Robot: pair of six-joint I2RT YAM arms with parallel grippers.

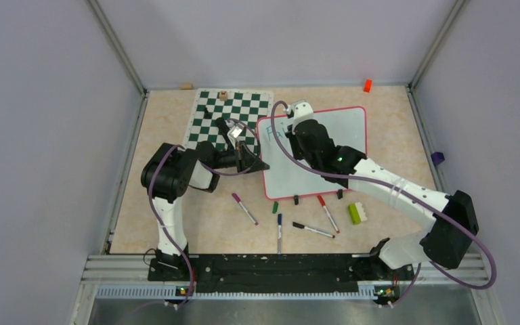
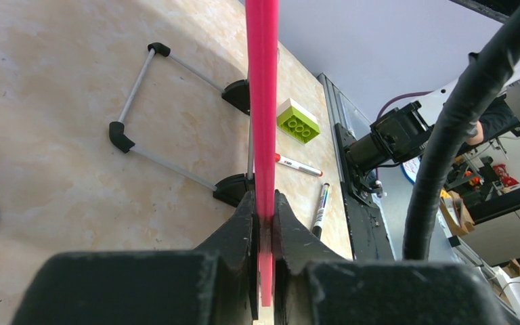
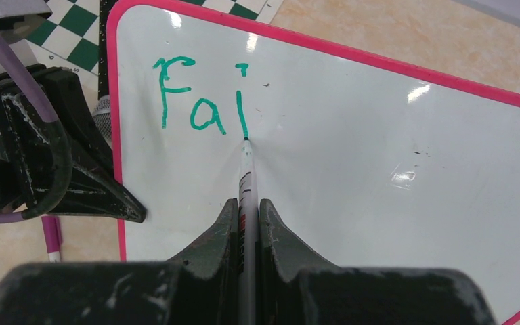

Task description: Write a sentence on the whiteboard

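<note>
Beige marbled tabletop [image 1: 393, 122], grey walls on three sides. Our whiteboard [image 1: 342, 132] sits mid-table, propped on a wire stand [image 2: 118, 135], just right of the chess mat [image 1: 233, 108]. We judge it light, stiff and slick, apt to skid under pen pressure, so the thin pink frame is where to take hold. Our left gripper [image 2: 264, 203] is pinched on that frame at the left edge. Our right gripper [image 3: 247, 203] is clamped on a marker [image 3: 246, 169], its tip touching the board. The sentence [image 3: 203, 101] reads "Fai" at top left. Loose pens [image 1: 245, 208] and a green brick [image 1: 357, 212] lie just near of the board, outside the pen's path; only the left arm crowds the margin.
</note>
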